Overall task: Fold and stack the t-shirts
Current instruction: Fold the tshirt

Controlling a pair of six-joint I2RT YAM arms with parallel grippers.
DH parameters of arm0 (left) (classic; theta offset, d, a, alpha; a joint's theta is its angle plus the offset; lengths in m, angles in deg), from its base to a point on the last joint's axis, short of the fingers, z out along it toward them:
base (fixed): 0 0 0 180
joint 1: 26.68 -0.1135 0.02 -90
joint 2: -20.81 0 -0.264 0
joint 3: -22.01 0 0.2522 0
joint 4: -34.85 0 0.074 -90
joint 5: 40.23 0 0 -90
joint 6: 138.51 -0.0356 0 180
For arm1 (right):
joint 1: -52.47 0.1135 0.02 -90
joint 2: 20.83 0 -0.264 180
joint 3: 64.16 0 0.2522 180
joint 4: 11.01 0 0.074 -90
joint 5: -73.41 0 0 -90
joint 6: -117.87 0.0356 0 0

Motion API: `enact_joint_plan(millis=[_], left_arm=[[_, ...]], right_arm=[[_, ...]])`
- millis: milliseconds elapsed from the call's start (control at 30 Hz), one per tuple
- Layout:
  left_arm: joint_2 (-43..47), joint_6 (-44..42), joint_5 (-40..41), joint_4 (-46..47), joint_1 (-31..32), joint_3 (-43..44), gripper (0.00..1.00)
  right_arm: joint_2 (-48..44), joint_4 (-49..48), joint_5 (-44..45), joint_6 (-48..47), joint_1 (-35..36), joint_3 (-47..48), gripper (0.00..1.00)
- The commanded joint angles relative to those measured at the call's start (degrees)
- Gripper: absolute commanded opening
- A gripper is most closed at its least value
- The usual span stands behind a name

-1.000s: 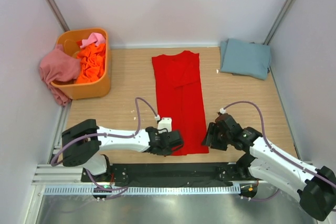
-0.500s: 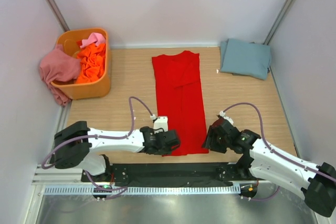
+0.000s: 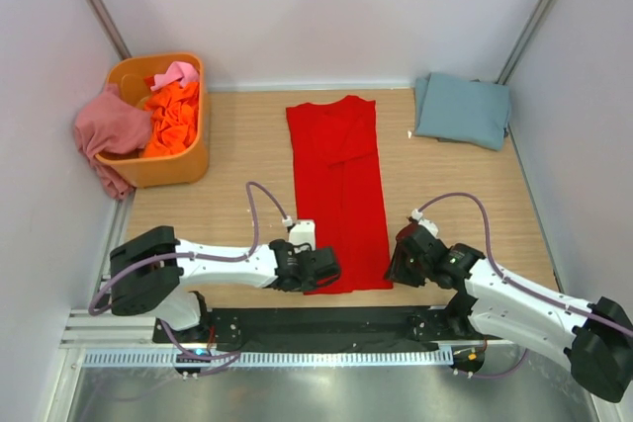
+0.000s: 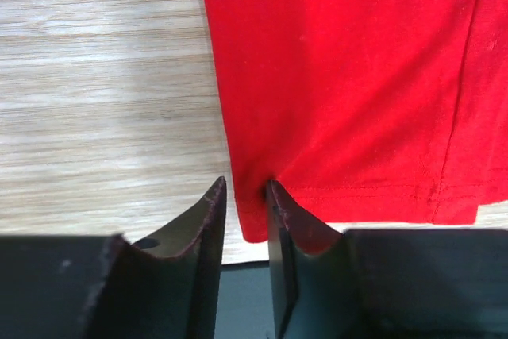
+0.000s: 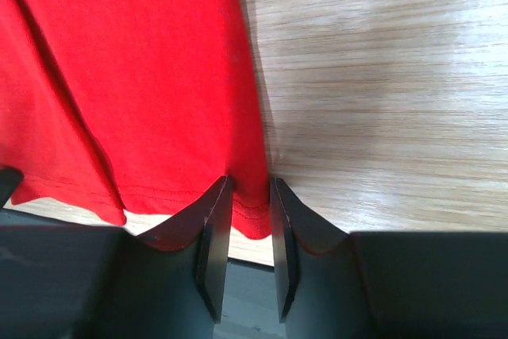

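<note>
The bright red soft-cloth t-shirt (image 3: 336,180) lies flat as a long narrow strip down the centre of the frame on the pale wooden surface (image 3: 232,145), collar toward the top. At its bottom hem the left gripper (image 4: 244,190) has its fingers nearly closed on the lower-left corner, cloth pinched between them, and the right gripper (image 5: 251,186) pinches the lower-right corner likewise. A folded grey-blue t-shirt (image 3: 463,109) sits at the upper right.
</note>
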State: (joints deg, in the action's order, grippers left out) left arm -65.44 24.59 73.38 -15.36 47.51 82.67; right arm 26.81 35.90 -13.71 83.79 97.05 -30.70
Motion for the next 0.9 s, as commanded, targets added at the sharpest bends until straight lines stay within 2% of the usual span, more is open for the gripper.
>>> enact_joint_plan(millis=[0, 67, 100, 133, 167, 200, 233, 400, 633, 767, 867], left_arm=[[-0.7, 0.1, 2.7, 1.4, 0.2, 0.0, 0.27], [-1.0, 0.1, 2.5, 1.8, 0.2, -0.1, 0.17], [-1.2, 0.0, 2.2, 2.3, 0.2, -0.2, 0.13], [-1.2, -0.1, 2.1, 2.3, 0.2, -0.4, 0.03], [-1.2, -0.2, 2.2, 2.3, 0.2, -0.4, 0.00], [-1.0, -0.2, 2.1, 1.6, 0.2, -0.4, 0.00], [-0.2, 0.6, 2.3, 0.9, 0.2, -0.4, 0.00], [4.2, 4.7, 4.4, -5.8, 0.2, -1.7, 0.00], [7.2, 6.8, 3.5, -6.5, 0.2, -4.4, 0.00], [7.3, 6.3, 2.8, -8.0, 0.2, -2.3, 0.00], [8.9, 6.3, 4.0, -16.2, 0.2, 2.7, 0.00]], right_arm=[[0.9, -1.2, 1.3, 0.2, 0.5, -1.6, 0.31], [1.2, -1.9, 1.2, 0.2, 0.4, -1.8, 0.26], [1.4, -2.3, 1.1, 0.1, 0.4, -1.9, 0.19], [1.6, -2.5, 0.9, 0.1, 0.5, -1.9, 0.15], [1.8, -2.6, 1.0, 0.2, 0.4, -2.0, 0.12], [1.9, -2.6, 1.0, 0.2, 0.4, -2.0, 0.03], [1.9, -2.4, 1.1, 0.2, 0.5, -2.0, 0.01], [-0.5, -0.5, 2.2, 1.0, 0.5, -1.9, 0.01], [-1.9, -0.5, 0.8, 2.6, 1.6, -1.7, 0.01], [-3.3, 1.0, 0.8, 4.0, 3.6, 1.0, 0.01], [-5.7, 4.6, 3.1, 4.5, 4.8, 6.1, 0.01]])
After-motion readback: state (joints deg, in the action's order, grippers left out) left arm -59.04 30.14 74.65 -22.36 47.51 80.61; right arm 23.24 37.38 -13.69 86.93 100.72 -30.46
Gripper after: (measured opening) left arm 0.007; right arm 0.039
